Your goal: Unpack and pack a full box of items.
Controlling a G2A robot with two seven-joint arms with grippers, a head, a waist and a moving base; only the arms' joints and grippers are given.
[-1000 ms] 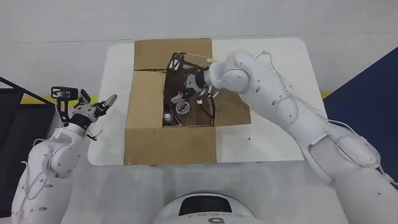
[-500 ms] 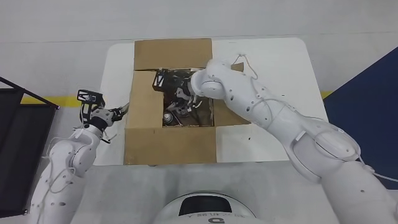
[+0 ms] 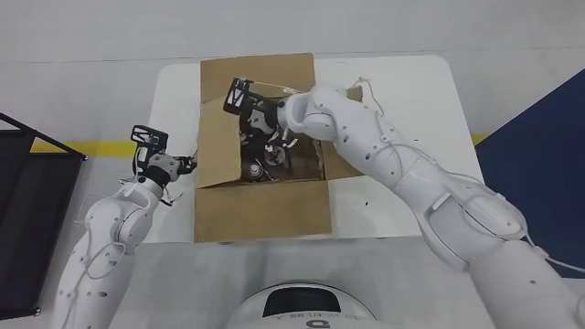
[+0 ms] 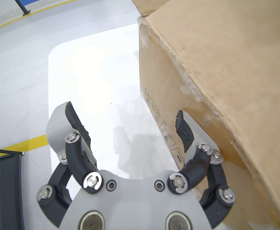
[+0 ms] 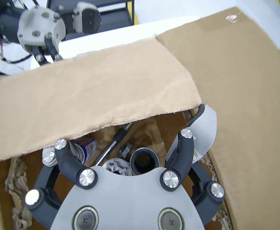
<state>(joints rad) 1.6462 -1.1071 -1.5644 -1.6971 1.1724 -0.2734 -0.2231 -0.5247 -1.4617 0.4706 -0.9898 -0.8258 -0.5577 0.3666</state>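
An open cardboard box [image 3: 260, 210] stands in the middle of the white table [image 3: 402, 91]. Inside lie a black cylinder [image 5: 144, 160], a toothed metal part [image 5: 116, 166], a can [image 5: 88, 146], a metal rod [image 5: 111, 144] and crumpled brown paper [image 5: 15, 175]. My right gripper [image 3: 239, 99] is inside the box at its left flap [image 5: 94, 92], open, with the flap's torn edge lying across its fingertips [image 5: 203, 111]. My left gripper [image 4: 130, 125] hangs open over the table just outside the box's left wall [image 4: 202, 72], one pad [image 4: 184, 130] close against it.
A black shelf rack [image 3: 18, 201] stands on the floor left of the table, beside a yellow floor line. A blue panel [image 3: 548, 137] is at the right. Bare table lies left and right of the box.
My left gripper has come in from the table's left edge to the box wall. My right gripper has moved left inside the box, the left flap has risen, and the box has shifted slightly right.
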